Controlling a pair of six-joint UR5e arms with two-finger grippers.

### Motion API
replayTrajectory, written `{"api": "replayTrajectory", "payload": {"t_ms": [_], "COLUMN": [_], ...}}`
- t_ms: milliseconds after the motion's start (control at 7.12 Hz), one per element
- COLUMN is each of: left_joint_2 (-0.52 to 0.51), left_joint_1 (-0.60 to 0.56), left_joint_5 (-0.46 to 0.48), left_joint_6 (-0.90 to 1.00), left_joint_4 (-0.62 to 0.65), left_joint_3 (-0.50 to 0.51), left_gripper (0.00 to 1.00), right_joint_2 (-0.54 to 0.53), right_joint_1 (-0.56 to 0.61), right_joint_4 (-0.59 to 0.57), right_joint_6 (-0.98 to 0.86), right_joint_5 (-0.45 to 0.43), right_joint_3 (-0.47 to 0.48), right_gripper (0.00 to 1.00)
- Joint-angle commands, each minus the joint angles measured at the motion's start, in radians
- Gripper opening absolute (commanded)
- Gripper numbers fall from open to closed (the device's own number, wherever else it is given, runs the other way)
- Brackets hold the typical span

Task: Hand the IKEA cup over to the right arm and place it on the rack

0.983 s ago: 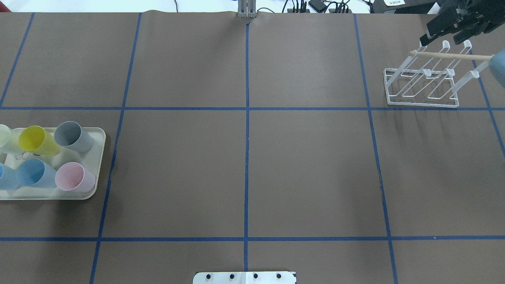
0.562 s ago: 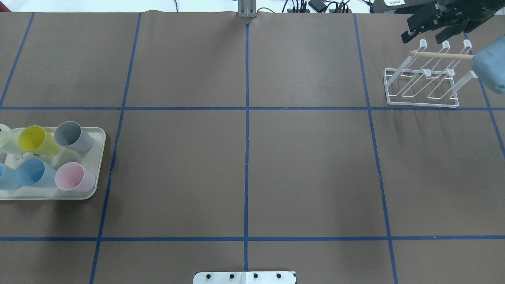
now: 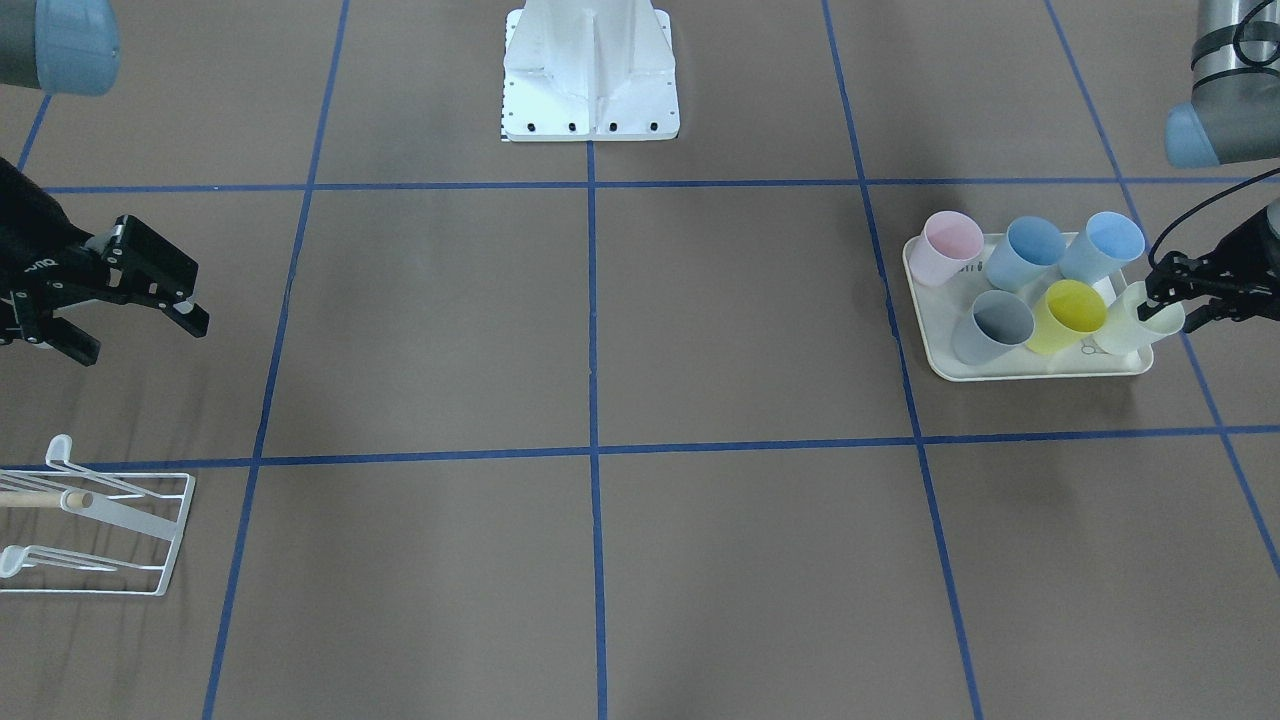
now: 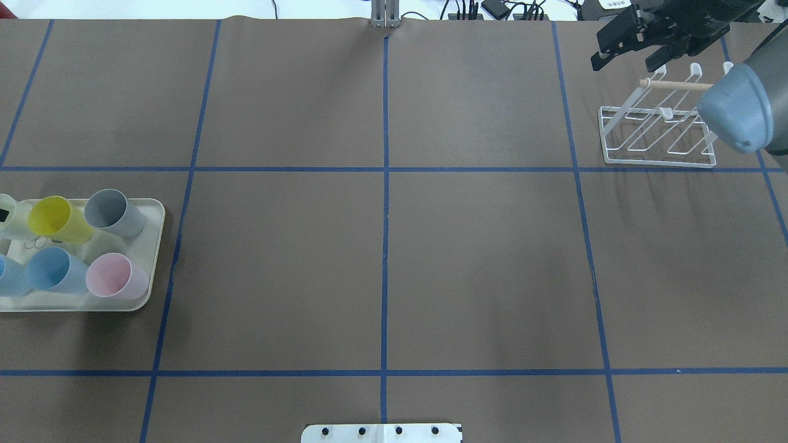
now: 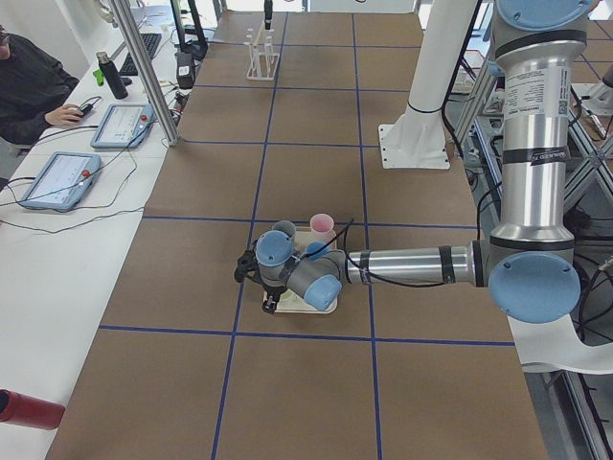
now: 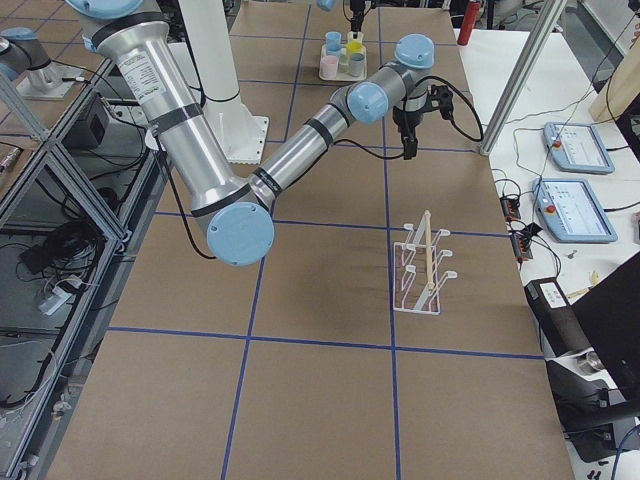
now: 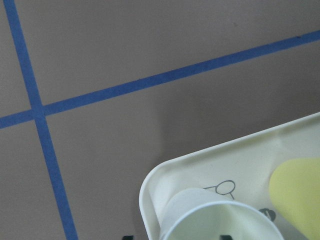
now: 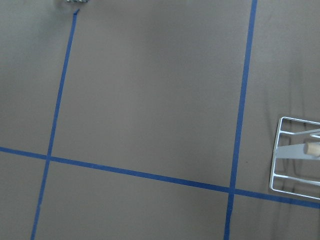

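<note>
Several IKEA cups stand on a cream tray (image 4: 159, 246) at the table's left end: yellow (image 4: 55, 218), grey (image 4: 111, 212), pink (image 4: 114, 277), two blue and a pale one (image 3: 1135, 325). My left gripper (image 3: 1165, 300) is open at the pale cup (image 7: 220, 220). One fingertip sits inside its rim and the other outside its wall. My right gripper (image 4: 625, 61) hangs open and holds nothing, above the table's far edge just past the white wire rack (image 4: 659, 138). The rack (image 3: 120, 540) carries no cup.
The right arm's blue elbow cap (image 4: 735, 111) hangs over the rack's right end. The white robot base (image 3: 590, 70) sits at mid-table on the robot's side. A person (image 5: 34, 86) sits at a side table with tablets.
My right gripper has moved left along the far edge, past the rack's top, and its elbow has swung in over the rack. A dark fingertip now shows at the pale cup.
</note>
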Motion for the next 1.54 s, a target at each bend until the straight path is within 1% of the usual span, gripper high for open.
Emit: {"api": "replayTrajectory", "payload": {"t_ms": [0,140,281,421,562,702,843,983,1124,1264,1404], "left_joint_2": [0.0,0.003,0.008,0.011,0.028,0.032,0.011,-0.035,-0.09,-0.156,-0.179], "left_joint_1": [0.002,0.001,-0.004,-0.008,-0.019,-0.071,-0.164,-0.204,-0.205,-0.205,-0.202], "left_joint_5": [0.0,0.0,0.002,0.003,0.003,0.006,0.011,0.058,0.124,0.156,0.161], "left_joint_6": [0.005,0.003,0.0,-0.006,-0.007,-0.017,-0.023,-0.073,-0.181,-0.258,-0.402], "left_joint_4": [-0.001,-0.001,0.002,0.004,0.009,0.009,0.01,0.012,0.01,0.012,-0.008], "left_joint_3": [0.002,-0.008,-0.028,-0.048,-0.097,-0.129,-0.131,-0.13,-0.125,-0.107,-0.11], "left_gripper": [0.28,0.16,0.01,0.0,0.0,0.0,0.0,0.0,0.0,0.0,0.0], "right_joint_2": [0.011,0.011,0.011,0.011,0.013,0.013,0.014,0.043,0.074,0.095,0.118], "right_joint_1": [-0.012,-0.012,-0.012,-0.012,-0.012,-0.012,-0.029,-0.059,-0.105,-0.14,-0.17], "right_joint_4": [0.0,0.0,0.0,0.0,0.0,0.0,0.001,0.005,0.008,0.011,0.014], "right_joint_6": [0.016,0.016,0.016,0.016,0.016,0.017,0.046,0.122,0.163,0.201,0.256], "right_joint_5": [-0.011,-0.011,-0.011,-0.011,-0.011,-0.01,-0.014,-0.086,-0.159,-0.205,-0.267], "right_joint_3": [0.0,0.001,0.001,0.003,0.003,0.006,0.0,-0.005,-0.006,-0.006,-0.011], "right_gripper": [1.0,1.0,1.0,1.0,1.0,1.0,1.0,1.0,1.0,1.0,1.0]}}
